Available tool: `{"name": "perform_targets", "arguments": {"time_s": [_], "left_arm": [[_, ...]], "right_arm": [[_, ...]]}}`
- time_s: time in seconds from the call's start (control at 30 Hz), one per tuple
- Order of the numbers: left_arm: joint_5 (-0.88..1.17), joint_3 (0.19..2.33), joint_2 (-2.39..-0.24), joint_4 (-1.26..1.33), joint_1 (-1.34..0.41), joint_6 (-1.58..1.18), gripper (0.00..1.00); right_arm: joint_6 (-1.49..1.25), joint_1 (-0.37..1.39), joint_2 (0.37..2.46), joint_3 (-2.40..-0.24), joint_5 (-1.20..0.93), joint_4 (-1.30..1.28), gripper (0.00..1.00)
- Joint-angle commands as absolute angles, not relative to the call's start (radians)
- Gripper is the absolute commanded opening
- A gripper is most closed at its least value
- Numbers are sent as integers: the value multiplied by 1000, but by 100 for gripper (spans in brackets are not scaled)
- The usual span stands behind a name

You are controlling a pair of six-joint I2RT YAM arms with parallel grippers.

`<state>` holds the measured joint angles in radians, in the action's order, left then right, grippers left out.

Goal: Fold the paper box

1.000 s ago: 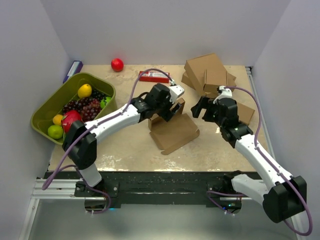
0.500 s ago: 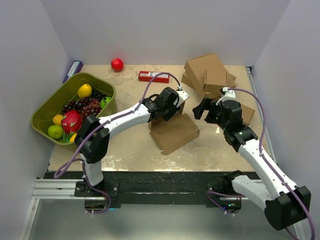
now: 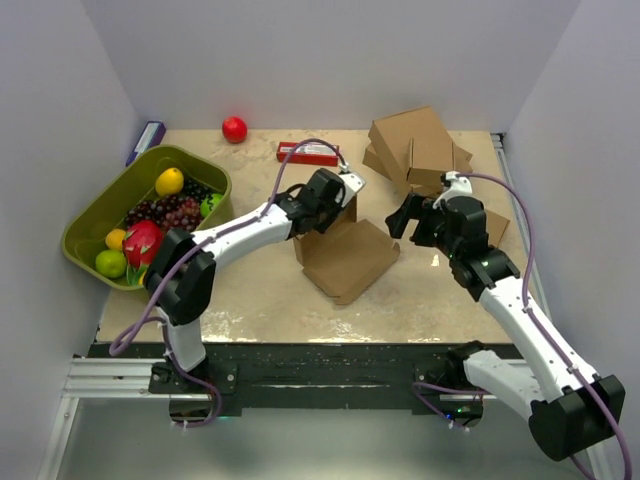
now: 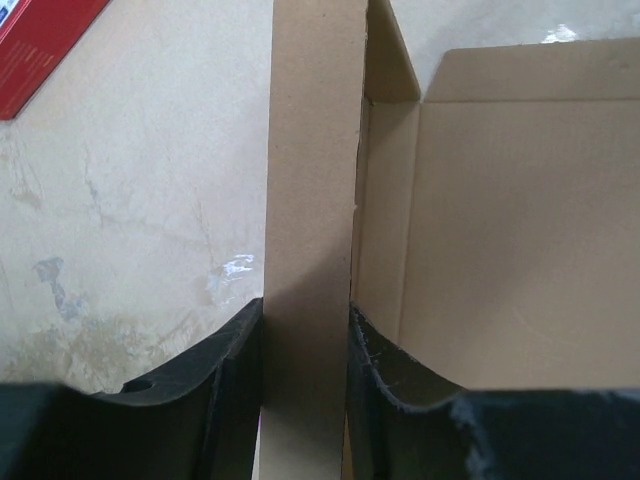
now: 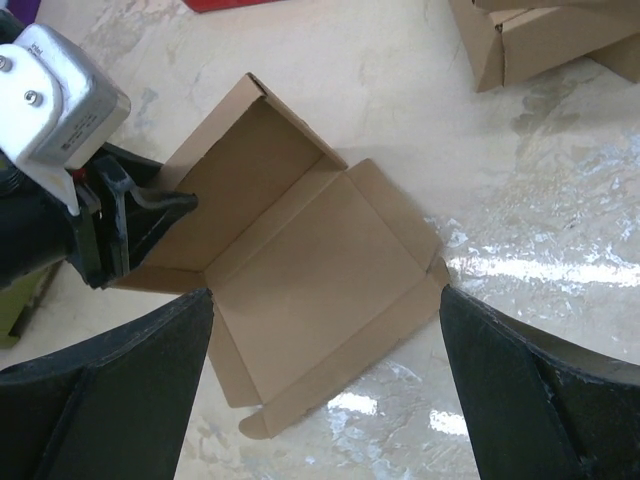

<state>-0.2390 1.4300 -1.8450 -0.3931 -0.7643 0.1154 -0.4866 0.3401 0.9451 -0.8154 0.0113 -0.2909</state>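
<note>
While narrowing from wide, clamped the left hand (image 4: 305, 332) on the upright side wall of the paper box (image 3: 350, 262), mid-way across the desk (image 3: 250, 290). Kept the right hand (image 5: 325, 300) wide above the flat panel, touching nothing. Probably secured that wall for folding next.

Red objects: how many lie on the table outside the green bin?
2. A red apple sits at the far edge of the table. A flat red packet lies to its right, just beyond the paper box. The arms may hide others.
</note>
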Motion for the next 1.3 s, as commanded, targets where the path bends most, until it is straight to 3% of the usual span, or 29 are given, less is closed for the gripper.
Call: {"name": "perform_targets", "arguments": {"time_s": [0.0, 0.33, 0.5, 1.0, 1.23, 1.27], "left_arm": [[-157, 1387, -1784, -338, -700, 54, 29], [109, 1361, -1750, -288, -551, -80, 23], [211, 1345, -1747, -256, -508, -126, 22], [319, 1324, -1740, -210, -491, -186, 20], [348, 1313, -1740, -193, -489, -195, 20], [354, 1312, -1738, -187, -489, -196, 20]], "right_arm": [[-485, 336, 960, -906, 2, -356, 99], [-485, 336, 859, -966, 78, -448, 98], [-554, 336, 980, -973, 60, -545, 96], [-699, 336, 1087, -687, -113, -213, 89], [-736, 337, 1137, -633, -158, -87, 62], [-720, 337, 1140, -647, -150, -107, 54]]}}
